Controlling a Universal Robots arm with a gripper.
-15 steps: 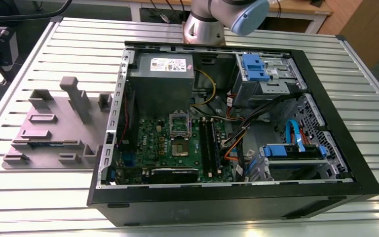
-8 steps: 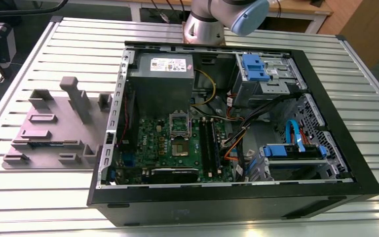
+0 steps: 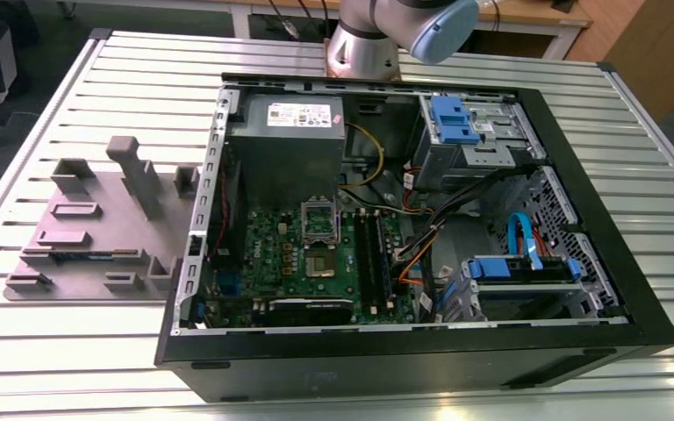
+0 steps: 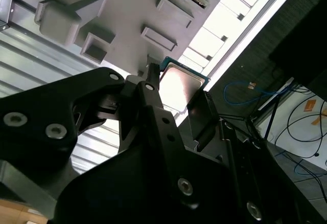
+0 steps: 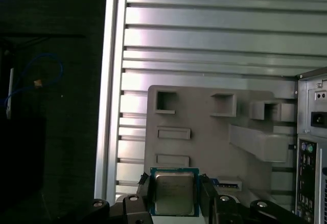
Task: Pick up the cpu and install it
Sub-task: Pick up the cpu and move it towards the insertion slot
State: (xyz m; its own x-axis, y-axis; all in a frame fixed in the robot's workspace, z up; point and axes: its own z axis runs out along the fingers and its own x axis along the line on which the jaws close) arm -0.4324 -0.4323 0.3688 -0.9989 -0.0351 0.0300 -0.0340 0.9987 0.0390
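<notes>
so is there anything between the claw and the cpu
Nothing. In the first wrist view the claw is shut on the cpu, its fingers against two opposite edges.

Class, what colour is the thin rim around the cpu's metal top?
Blue-green, framing a silvery top; the cpu shows best in the first wrist view.

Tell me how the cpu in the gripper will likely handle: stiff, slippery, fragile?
The cpu looks like a rigid flat plate, so it likely won't flex in the gripper. Its glossy metal top suggests slick faces; gripped by thin edges, it might slip or twist. Small and thin, probably light.
</notes>
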